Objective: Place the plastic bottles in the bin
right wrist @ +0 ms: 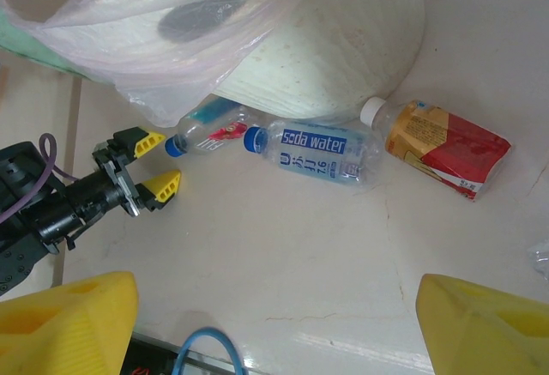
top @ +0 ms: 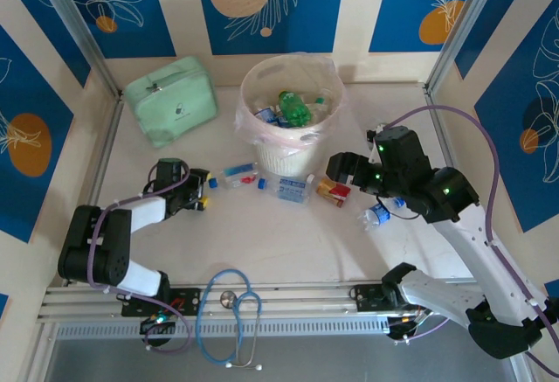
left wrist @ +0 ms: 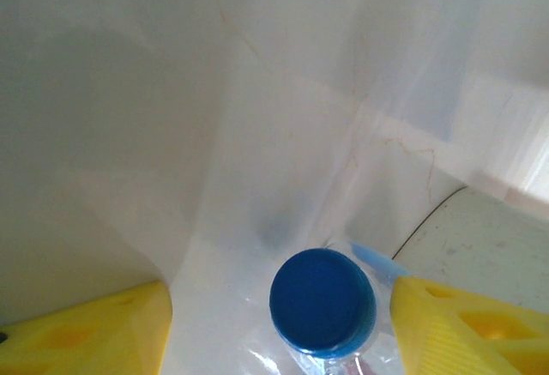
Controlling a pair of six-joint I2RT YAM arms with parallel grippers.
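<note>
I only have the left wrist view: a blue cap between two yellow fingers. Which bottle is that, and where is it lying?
Observer: It tops a small clear bottle lying on its side on the table, beside the foot of the bin and under the overhanging liner.
Operator: Are any other bottles still out?
Observer: Three more lie on the table: a soda water bottle, a red-and-yellow labelled bottle and a clear bottle by the right arm.
Operator: What is the right arm doing?
Observer: The right gripper hovers open above the table, holding nothing.
</note>
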